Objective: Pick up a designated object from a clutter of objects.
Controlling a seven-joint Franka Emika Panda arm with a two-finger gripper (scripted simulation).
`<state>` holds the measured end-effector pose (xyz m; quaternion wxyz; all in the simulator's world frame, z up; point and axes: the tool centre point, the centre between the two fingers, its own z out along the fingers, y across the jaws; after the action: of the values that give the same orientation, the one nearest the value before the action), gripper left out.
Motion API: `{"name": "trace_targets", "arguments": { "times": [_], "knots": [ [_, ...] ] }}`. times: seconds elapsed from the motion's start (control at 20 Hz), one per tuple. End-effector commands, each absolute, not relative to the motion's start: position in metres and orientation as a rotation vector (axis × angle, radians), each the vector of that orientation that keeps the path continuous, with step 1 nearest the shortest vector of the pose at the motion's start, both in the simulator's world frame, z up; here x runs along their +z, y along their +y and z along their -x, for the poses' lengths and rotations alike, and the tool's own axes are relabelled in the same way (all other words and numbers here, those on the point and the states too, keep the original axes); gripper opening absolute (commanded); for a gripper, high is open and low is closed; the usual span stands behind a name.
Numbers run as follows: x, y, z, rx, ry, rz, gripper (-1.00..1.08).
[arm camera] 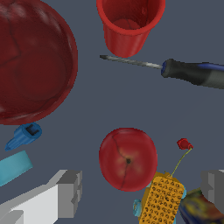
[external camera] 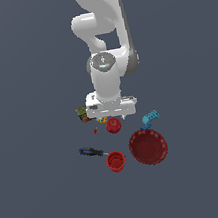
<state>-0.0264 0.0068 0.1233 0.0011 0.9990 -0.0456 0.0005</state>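
One glossy round red apple (arm camera: 127, 159). One large dark-red bowl (arm camera: 33, 61). One red plastic cup (arm camera: 130, 24). One blue-and-black-handled screwdriver (arm camera: 175, 72). One perforated yellow block (arm camera: 162, 199). One green-red can (external camera: 82, 112). Two light-blue toy pieces (arm camera: 22, 136) (arm camera: 14, 167). One tiny red bead on thin yellow stem (arm camera: 184, 144).

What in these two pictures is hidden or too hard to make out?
- Can: exterior view, partly behind the robot's hand; wrist view, cut off by the edge.
- Yellow block: exterior view, hidden under the hand.
- Gripper: only fingertips visible in the wrist view.
- Bowl: partly cropped in the wrist view.
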Motion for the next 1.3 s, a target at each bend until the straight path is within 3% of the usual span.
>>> {"name": "trace_targets", "arguments": {
  "times": [0.0,1.25],
  "knots": [
    [0.111,0.007,0.031,0.002,-0.157,-3.137,1.00],
    [0.048,0.008,0.039,0.000,-0.175,-3.137,1.00]
  ]
}}
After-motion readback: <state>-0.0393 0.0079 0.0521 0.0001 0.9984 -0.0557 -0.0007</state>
